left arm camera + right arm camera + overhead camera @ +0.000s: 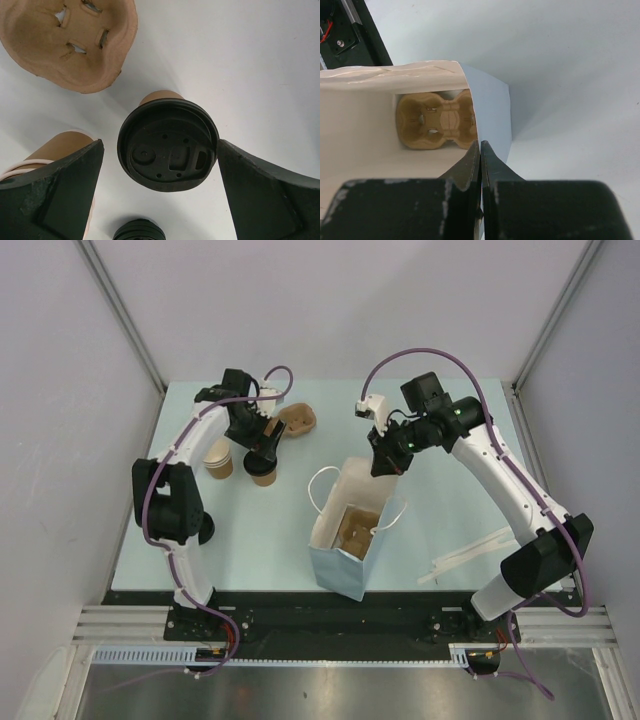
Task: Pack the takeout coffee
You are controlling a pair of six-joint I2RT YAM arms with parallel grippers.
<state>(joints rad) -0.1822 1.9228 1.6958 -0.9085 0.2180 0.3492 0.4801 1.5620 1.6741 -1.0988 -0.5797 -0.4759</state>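
The takeout coffee point(167, 145), a kraft cup with a black lid, stands on the table point(450, 510) at the back left point(264, 474). My left gripper point(159, 150) is open right above it, one finger point(60, 190) on each side, not touching; it also shows in the top view point(262, 448). The blue paper bag point(345, 575) stands open in the middle with a pulp cup carrier point(355, 528) on its bottom. My right gripper point(481, 144) is shut on the bag's far rim point(490, 100), as the top view point(386, 464) also shows.
A stack of lidless tan cups point(62, 145) stands just left of the coffee point(219, 462). A stack of black lids point(137, 231) lies near it. A second pulp carrier point(298, 420) lies behind. White strips point(470, 558) lie at the front right.
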